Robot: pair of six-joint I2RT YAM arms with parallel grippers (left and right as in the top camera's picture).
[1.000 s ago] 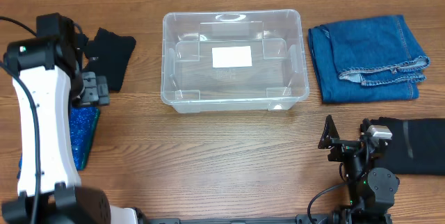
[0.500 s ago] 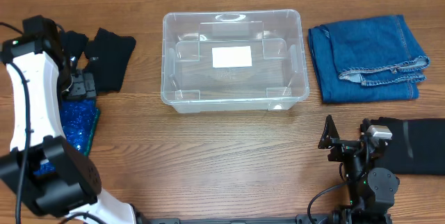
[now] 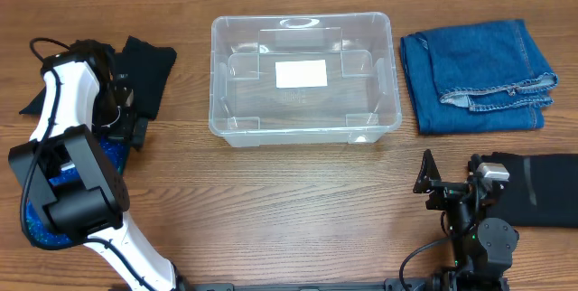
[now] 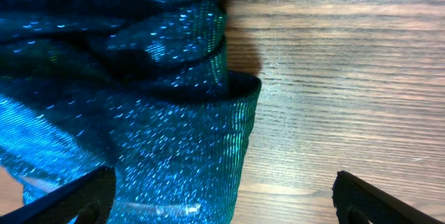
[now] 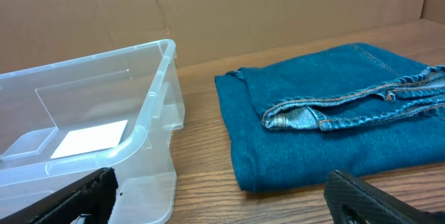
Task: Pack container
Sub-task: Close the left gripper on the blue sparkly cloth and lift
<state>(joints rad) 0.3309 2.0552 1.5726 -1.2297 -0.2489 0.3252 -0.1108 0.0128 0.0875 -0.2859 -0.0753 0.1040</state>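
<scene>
Where blue cloth (image 4: 139,133) ends, left hand (image 4: 222,195) spreads over bare table (image 4: 348,78).

L gripper (image 4: 221,200) & R gripper (image 5: 224,202) both spread wide.

Shows clear rectangular plastic container (image 5: 156,113) left on brown wooden tabletop (image 5: 205,156), folded blue denim jeans (image 5: 334,140) near it, black gripper (image 5: 222,206) spread wide.

The left arm (image 3: 59,115) is white with black joints; the right end effector (image 5: 221,200) has black fingers (image 5: 76,197).
</scene>
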